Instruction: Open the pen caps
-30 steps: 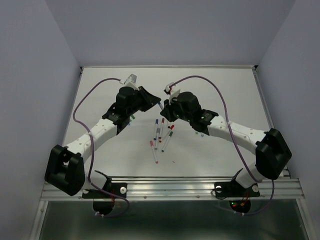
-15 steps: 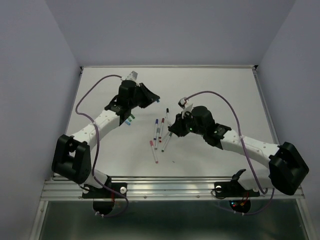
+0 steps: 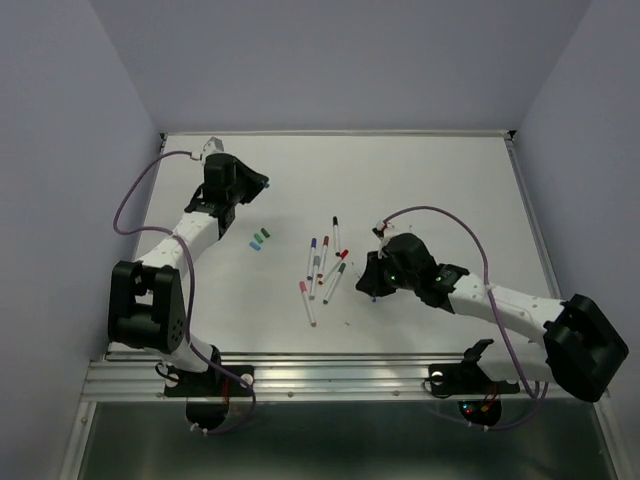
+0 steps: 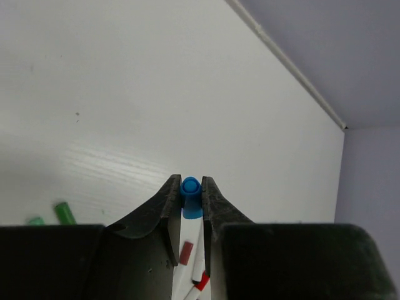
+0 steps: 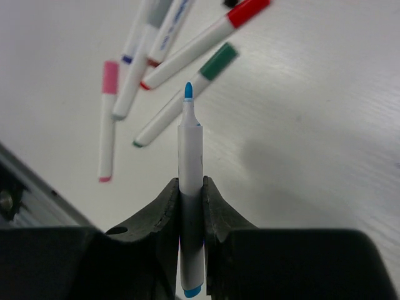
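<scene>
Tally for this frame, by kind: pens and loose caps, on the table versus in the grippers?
Pens lying on the table: 7
Uncapped pen in the right gripper: 1
Loose caps on the table: 3
Blue cap in the left gripper: 1
Total: 12

Green caps (image 4: 62, 212) and pens (image 4: 199, 267) partly hidden behind the left jaws.

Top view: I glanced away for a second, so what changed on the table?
The left fingers carried the blue cap off leftward. The right fingers drew the uncapped pen back toward the near right. The lying pens and loose caps stayed.
</scene>
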